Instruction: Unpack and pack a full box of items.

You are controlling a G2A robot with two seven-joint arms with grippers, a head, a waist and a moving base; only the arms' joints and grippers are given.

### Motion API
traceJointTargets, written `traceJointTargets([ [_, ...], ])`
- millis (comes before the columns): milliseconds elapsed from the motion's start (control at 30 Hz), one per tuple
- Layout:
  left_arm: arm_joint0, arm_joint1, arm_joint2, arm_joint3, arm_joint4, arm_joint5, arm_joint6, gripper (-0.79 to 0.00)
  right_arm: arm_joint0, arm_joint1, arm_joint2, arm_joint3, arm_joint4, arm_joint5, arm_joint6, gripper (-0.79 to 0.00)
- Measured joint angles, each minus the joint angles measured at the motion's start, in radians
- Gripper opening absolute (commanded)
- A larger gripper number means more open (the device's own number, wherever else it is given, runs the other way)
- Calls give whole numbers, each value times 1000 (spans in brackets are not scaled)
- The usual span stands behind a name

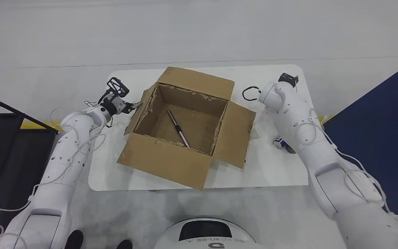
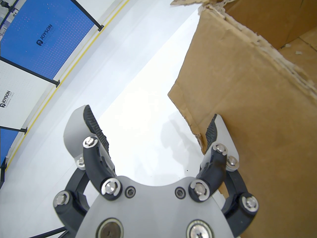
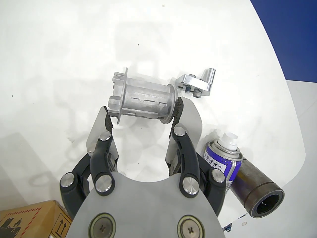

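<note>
White bench (image 1: pixel 267 174), with an open box (image 1: pixel 168 159) at its middle and a pen (image 1: pixel 178 129) inside. Left gripper (image 2: pixel 151 115) is spread, just beside the box's flap. Right gripper (image 3: pixel 142 105) is spread, straddling a metal spool (image 3: pixel 145 97) near a can (image 3: pixel 223 159).

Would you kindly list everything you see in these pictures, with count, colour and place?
box: 1, brown cardboard, flaps open, middle of the table
pen: 1, dark, on the box floor
spool: 1, silver, lying on the table
bracket: 1, silver, beside the spool
spray can: 1, blue and white, beside the tube
tube: 1, dark metal, near the table edge
loop: 1, black, sticking out from the right arm's wrist, above the table
table: 1, white, under everything
left gripper: 1, black and silver, open and empty, beside the box's outer wall
right gripper: 1, black and silver, straddling the spool
</note>
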Motion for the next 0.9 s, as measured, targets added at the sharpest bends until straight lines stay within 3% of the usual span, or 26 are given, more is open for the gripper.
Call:
traceJointTargets([
  [133, 0, 0, 0, 0, 0, 0, 0, 0, 7, -5, 15, 18, 16, -9, -18, -114],
  [367, 0, 0, 0, 0, 0, 0, 0, 0, 12, -12, 38, 37, 35, -14, -45, -172],
  [500, 0, 0, 0, 0, 0, 0, 0, 0, 16, -17, 45, 50, 43, -14, -55, -280],
  [567, 0, 0, 0, 0, 0, 0, 0, 0, 20, -20, 47, 61, 45, -12, -58, -403],
  [633, 0, 0, 0, 0, 0, 0, 0, 0, 25, -24, 47, 78, 48, -8, -59, -437],
  [700, 0, 0, 0, 0, 0, 0, 0, 0, 30, -29, 46, 93, 50, -9, -56, -539],
  [800, 0, 0, 0, 0, 0, 0, 0, 0, 33, -33, 45, 94, 55, -28, -53, -785],
  [900, 0, 0, 0, 0, 0, 0, 0, 0, 18, -32, 54, 53, 59, -49, -64, -785],
])
